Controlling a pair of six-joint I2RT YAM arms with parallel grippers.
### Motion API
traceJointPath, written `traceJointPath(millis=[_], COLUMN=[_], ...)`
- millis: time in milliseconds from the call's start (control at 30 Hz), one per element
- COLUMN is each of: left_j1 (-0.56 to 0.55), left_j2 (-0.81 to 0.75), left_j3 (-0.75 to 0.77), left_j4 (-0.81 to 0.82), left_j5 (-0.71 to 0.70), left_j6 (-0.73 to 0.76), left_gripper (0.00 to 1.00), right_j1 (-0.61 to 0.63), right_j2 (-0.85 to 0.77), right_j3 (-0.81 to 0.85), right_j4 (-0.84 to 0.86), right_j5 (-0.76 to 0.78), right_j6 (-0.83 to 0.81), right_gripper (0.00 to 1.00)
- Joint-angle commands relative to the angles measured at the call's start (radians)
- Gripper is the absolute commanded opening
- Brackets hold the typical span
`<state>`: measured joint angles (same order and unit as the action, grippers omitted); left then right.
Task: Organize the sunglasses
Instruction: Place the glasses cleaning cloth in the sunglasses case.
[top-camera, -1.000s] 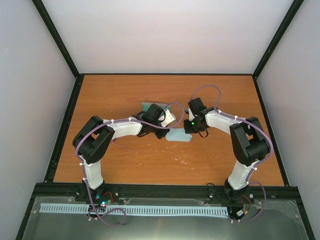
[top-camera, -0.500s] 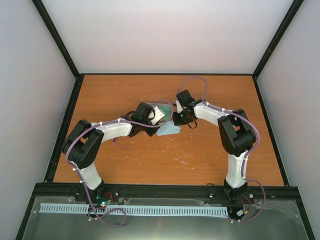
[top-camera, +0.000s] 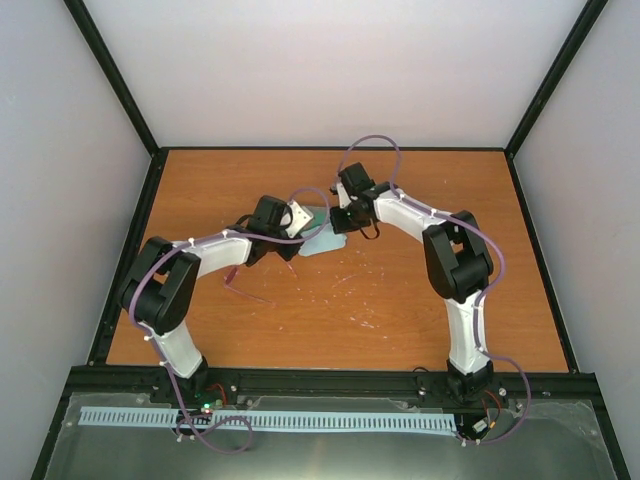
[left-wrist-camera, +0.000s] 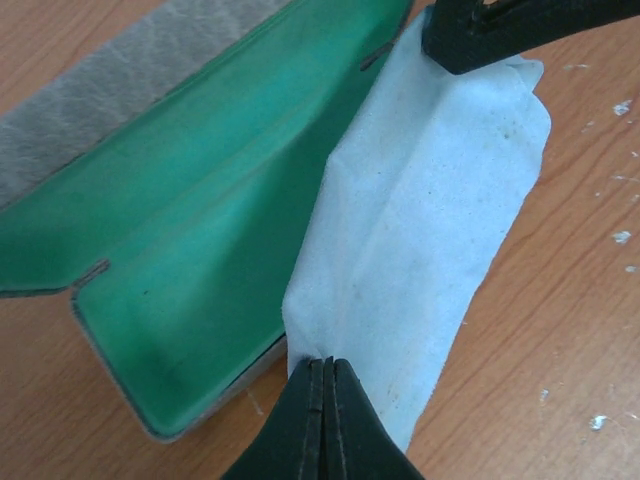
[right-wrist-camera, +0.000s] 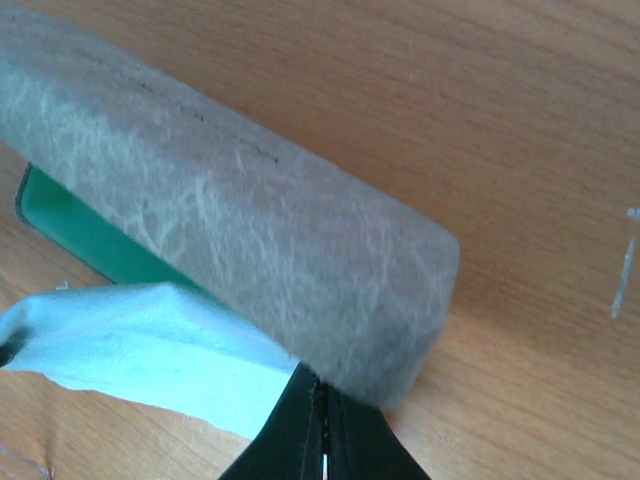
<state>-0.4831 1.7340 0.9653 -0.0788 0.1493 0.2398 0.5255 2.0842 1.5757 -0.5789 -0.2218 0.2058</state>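
The left tool (left-wrist-camera: 322, 395) is pinched tight on the near edge of the cloth (left-wrist-camera: 430, 220), its two fingers pressed flat together with the fabric between them. The right tool (right-wrist-camera: 318, 415) is likewise closed narrow on the cloth, at the opposite end. In the left wrist view its black tip sits on the far corner of the fabric. The cloth is pale blue and creased along its length. It stretches between the two tools, one long edge lying over the rim of the case (left-wrist-camera: 200, 230).

The case lies open on the surface (top-camera: 420, 290), with the teal lining up and the grey felt-like flap spread out beyond it. In the right wrist view the grey outer side of the case fills the middle. A strip of teal shows at its left, and the cloth sits just below it, touching the case's lower edge.

From above, both arms reach in toward the middle of the surface, and the tools meet around the cloth and case, near each other.

The sunglasses (top-camera: 245, 290) lie on the surface to the left, beside the left arm's forearm and nearer the arm bases than the case. They are well apart from the case and cloth, and neither tool touches them. Only thin pink-red lines of the frame can be made out there. I cannot tell whether the temples are folded.
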Motion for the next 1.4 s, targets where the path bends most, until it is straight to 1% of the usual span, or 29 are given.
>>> traceJointPath(millis=[0, 267, 567, 967, 1367], left_j1=[0.033, 0.082, 0.092, 0.096, 0.118], left_j2=[-0.015, 0.012, 0.055, 0.077, 0.096], left_j3=[0.037, 0.066, 0.102, 0.131, 0.133], left_j4=[0.027, 0.039, 0.05, 0.068, 0.08], left_j5=[0.006, 0.007, 0.024, 0.016, 0.012], left_j6=[0.04, 0.08, 0.114, 0.147, 0.171], left_gripper=[0.0, 0.01, 0.01, 0.0, 0.0], right_j1=[0.009, 0.015, 0.02, 0.023, 0.024], right_j2=[0.052, 0.093, 0.102, 0.09, 0.065], right_j3=[0.062, 0.105, 0.126, 0.12, 0.081], right_j4=[-0.038, -0.048, -0.028, 0.019, 0.065], right_j5=[-0.011, -0.021, -0.019, -0.033, 0.004], right_j6=[-0.008, -0.001, 0.019, 0.028, 0.052], right_gripper=[0.03, 0.03, 0.03, 0.03, 0.03])
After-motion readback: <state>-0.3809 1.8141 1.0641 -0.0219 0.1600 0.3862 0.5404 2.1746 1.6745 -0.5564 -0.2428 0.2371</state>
